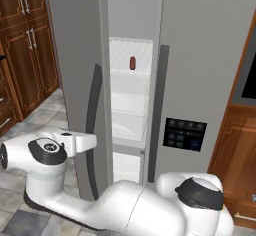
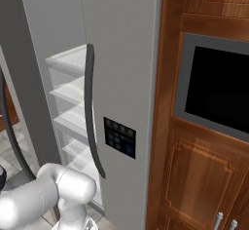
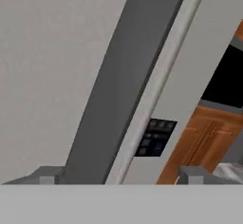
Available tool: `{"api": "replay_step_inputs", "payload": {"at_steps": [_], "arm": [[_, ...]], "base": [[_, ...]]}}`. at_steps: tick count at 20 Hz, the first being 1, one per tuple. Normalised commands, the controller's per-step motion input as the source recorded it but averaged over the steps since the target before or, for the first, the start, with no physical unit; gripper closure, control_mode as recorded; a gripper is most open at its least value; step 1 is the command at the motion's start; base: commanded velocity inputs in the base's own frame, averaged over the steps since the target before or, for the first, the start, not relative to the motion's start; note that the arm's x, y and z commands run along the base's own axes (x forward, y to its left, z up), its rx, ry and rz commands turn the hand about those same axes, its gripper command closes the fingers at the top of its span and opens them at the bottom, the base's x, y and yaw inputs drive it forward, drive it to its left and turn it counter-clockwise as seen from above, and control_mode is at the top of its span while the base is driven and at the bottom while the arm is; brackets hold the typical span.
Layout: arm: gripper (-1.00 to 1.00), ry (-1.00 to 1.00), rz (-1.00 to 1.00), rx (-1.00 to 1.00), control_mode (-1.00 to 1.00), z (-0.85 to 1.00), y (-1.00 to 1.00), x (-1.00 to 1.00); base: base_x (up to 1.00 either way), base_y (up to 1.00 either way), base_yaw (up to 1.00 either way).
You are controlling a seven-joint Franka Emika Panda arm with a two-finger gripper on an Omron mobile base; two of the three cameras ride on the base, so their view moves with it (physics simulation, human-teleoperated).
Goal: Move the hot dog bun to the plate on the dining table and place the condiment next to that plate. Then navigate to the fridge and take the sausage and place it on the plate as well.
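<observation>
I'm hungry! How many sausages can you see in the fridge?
1. The sausage stands upright on the top shelf inside the fridge, seen through the narrow door gap. More could be hidden behind the doors.

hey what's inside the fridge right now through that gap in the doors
A sausage stands on an upper white shelf of the fridge; emptier shelves show below. The half-closed doors cover the rest of the interior.
</observation>
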Motion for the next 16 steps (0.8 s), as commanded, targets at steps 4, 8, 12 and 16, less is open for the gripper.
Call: {"api": "replay_step_inputs", "payload": {"at_steps": [4, 8, 12, 16], "arm": [[-1.0, -0.12, 0.0, 0.09, -1.0, 0.71, -0.79, -1.0], [-1.0, -0.04, 0.09, 0.25, -1.0, 0.56, -1.0, -0.93], [-1.0, 0.0, 0.16, 0.4, -1.0, 0.41, -1.0, -0.72], [-1.0, 0.0, 0.06, 0.4, -1.0, 0.36, -1.0, -0.14]], "base": [[0.0, 0.0, 0.0], [0.0, 0.0, 0.0], [0.0, 0.0, 0.0], [0.0, 0.0, 0.0]]}}
